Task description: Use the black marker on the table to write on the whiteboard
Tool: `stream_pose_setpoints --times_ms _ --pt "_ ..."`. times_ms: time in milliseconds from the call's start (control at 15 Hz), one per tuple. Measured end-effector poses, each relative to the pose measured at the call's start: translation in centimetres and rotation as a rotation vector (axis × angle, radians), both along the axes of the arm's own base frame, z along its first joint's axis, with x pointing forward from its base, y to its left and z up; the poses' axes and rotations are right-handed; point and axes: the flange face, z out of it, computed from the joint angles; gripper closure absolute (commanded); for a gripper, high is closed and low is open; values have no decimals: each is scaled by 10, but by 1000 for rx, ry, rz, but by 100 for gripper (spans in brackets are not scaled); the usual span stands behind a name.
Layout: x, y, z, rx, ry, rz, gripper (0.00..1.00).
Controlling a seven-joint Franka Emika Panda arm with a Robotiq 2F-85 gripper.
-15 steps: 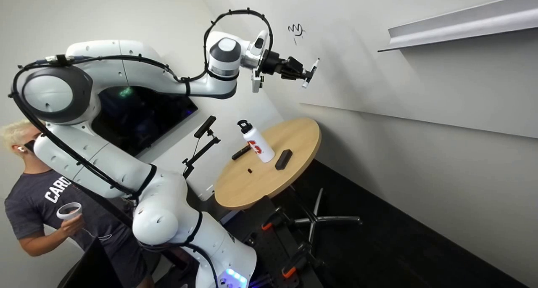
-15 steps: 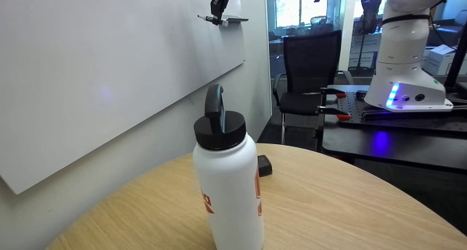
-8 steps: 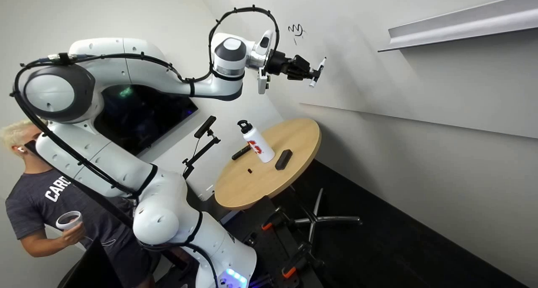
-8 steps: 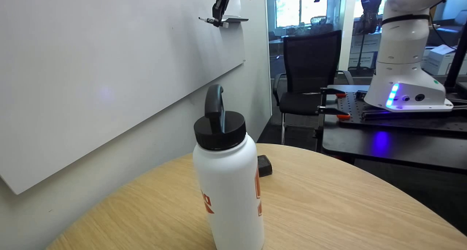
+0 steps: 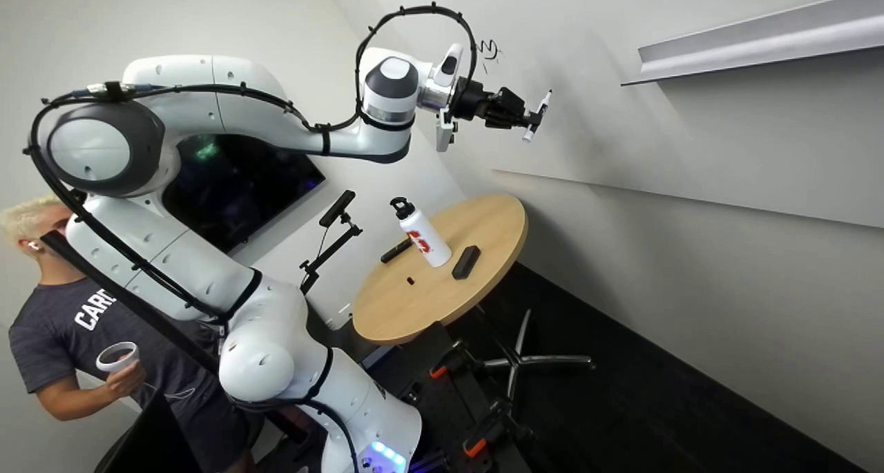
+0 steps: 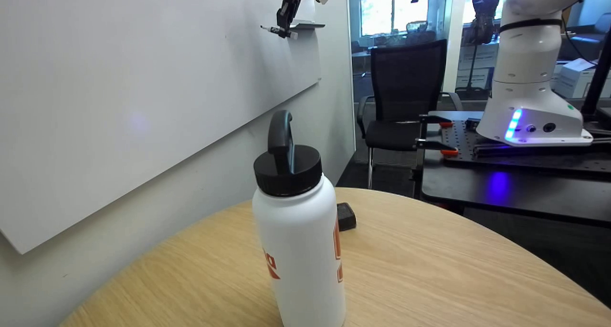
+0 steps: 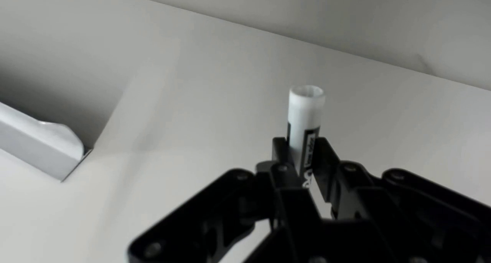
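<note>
Clenched, the gripper (image 7: pixel 302 146) grasps the marker (image 7: pixel 305 109) partway along its barrel, with dark fingertips (image 7: pixel 281 151) pressed against it from either side. The marker is held crosswise in that grip, up off the table (image 5: pixel 390 311) and in front of the whiteboard (image 6: pixel 119 88). Its long axis looks near level in an exterior view, the dark tip (image 6: pixel 262 27) pointing left and a little upward, the blunt white end (image 6: pixel 293 36) right; in the wrist view that end points away from the grip, toward the whiteboard's lower edge. It is a slim, straight white pen with a black printed label (image 7: pixel 309 149), partly covered by the fingertips, and its blunt end shows a round hollow. Whether the tip touches the whiteboard, I cannot tell. Small black scribbles (image 5: pixel 489 49) sit on that surface, and a pale ledge (image 5: pixel 760 38) juts from it, apart from the marker. Well below stands the round table, bearing an upright white bottle (image 5: pixel 426 238) with a black lid (image 6: pixel 305 172), a dark block (image 5: pixel 466 262) near it, and a tiny black piece (image 5: pixel 410 280).
</note>
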Motion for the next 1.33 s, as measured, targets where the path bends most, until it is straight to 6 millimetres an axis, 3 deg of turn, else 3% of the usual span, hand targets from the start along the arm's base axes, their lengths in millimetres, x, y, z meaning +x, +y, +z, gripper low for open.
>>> stream_pose_setpoints --times_ms 867,1333 --pt "21 8 15 12 -33 11 95" --pt "19 22 16 12 -34 39 95"
